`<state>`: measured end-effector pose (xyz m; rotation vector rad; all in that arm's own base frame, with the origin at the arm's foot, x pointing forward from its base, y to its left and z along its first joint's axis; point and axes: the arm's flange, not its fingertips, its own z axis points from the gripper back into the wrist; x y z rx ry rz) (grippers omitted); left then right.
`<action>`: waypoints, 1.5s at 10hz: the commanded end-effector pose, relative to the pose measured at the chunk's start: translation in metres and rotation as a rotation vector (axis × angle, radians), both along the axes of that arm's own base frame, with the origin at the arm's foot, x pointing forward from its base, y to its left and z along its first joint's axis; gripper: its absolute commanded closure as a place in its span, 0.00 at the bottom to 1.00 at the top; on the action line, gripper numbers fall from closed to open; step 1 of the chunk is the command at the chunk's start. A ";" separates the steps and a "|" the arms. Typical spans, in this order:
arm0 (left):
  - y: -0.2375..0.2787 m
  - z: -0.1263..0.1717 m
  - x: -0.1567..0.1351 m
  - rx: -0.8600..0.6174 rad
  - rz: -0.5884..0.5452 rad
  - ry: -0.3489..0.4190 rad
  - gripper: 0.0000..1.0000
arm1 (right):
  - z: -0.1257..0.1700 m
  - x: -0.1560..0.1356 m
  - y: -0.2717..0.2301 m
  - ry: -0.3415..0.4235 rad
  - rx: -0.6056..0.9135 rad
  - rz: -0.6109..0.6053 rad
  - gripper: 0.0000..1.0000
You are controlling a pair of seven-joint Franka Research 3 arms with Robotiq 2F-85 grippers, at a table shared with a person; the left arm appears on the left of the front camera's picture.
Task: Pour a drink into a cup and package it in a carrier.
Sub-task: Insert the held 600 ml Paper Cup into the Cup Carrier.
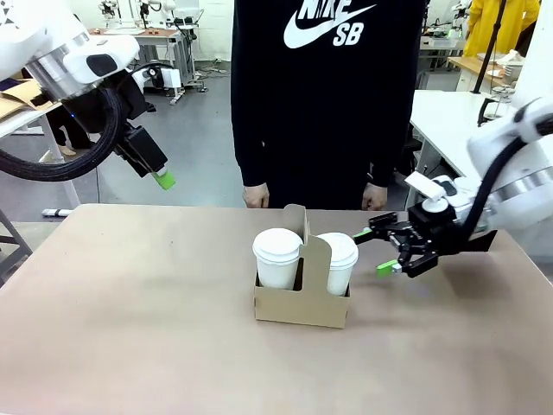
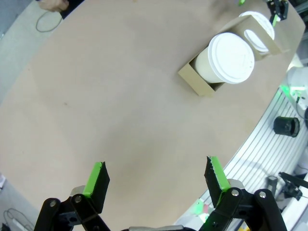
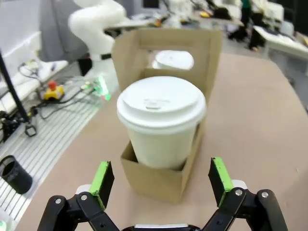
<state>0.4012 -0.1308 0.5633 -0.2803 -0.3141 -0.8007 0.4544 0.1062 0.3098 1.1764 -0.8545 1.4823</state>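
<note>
Carrier: the brown cardboard carrier (image 1: 301, 298) stood on the tan worktop (image 1: 130, 311), near its middle, with the tall handle tab rising between two slots.
Cups: two white lidded paper cups sat in the carrier, one in each slot; the cup on the robot's left (image 1: 277, 258) and the cup on the robot's right (image 1: 338, 262) both stood upright, their lids above the carrier's walls.
Drink: no liquid could be seen, since both cups were lidded.
Right tool: the right tool (image 1: 386, 251) was just beside the carrier on the robot's right, low over the worktop and pointing at the right-hand cup; its fingers were spread wide and held nothing. In the right wrist view the green pads (image 3: 102, 183) stood on either side of the near cup (image 3: 161, 120), short of it and not touching.
Left tool: the left tool (image 1: 162, 179) hung well apart from the carrier, up and to the robot's left, above the far edge of the worktop. In the left wrist view its fingers (image 2: 97, 179) were spread wide over bare worktop, with nothing between them, and the carrier (image 2: 197, 79) lay far off towards the top right.
Person: a person in a dark top stood behind the carrier at the far side of the worktop, with one hand (image 1: 255, 196) and the other hand (image 1: 374, 198) at the worktop's far edge.
</note>
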 end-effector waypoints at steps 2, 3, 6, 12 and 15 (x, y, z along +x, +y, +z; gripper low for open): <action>0.002 0.000 -0.001 0.011 -0.002 0.004 0.00 | 0.052 -0.049 -0.034 0.091 -0.124 -0.403 0.00; 0.002 0.000 -0.001 0.011 -0.002 0.004 0.00 | 0.064 -0.060 -0.045 0.103 -0.174 -0.521 0.00; 0.002 0.000 -0.001 0.011 -0.002 0.004 0.00 | 0.079 -0.075 -0.058 0.136 -0.264 -0.649 0.00; 0.002 0.000 -0.001 0.011 -0.002 0.004 0.00 | 0.082 -0.067 -0.068 0.098 -0.247 -0.660 0.00; 0.002 0.000 -0.001 0.011 -0.002 0.004 0.00 | 0.082 -0.067 -0.068 0.098 -0.247 -0.660 0.00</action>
